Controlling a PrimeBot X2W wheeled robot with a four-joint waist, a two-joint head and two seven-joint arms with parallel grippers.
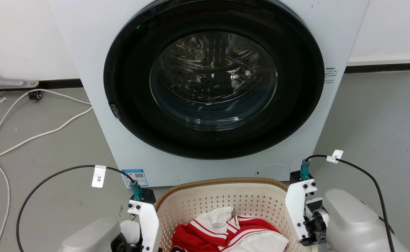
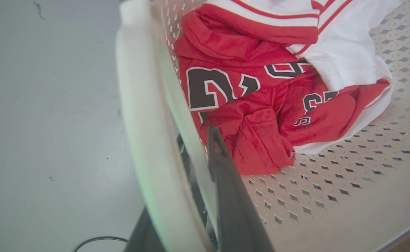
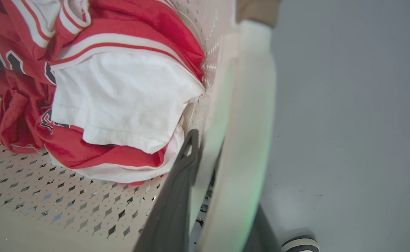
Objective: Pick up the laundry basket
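The laundry basket (image 1: pixel 222 182), cream perforated plastic with a brown woven-look rim, stands on the floor right in front of me with red and white clothes (image 1: pixel 233 231) inside. My left gripper (image 2: pixel 187 157) straddles the basket's white left handle (image 2: pixel 145 115), with one dark finger (image 2: pixel 226 189) inside the wall and the other outside, closed on it. My right gripper (image 3: pixel 219 154) clamps the white right handle (image 3: pixel 247 115) the same way, its inner finger (image 3: pixel 177 196) beside the clothes. In the head view both wrists flank the basket's sides.
A white front-loading washing machine (image 1: pixel 96 115) with its round dark door (image 1: pixel 212 87) closed stands just behind the basket. White cables (image 1: pixel 33 136) trail over the grey floor at the left. A small striped object (image 3: pixel 301 244) lies on the floor beside the right handle.
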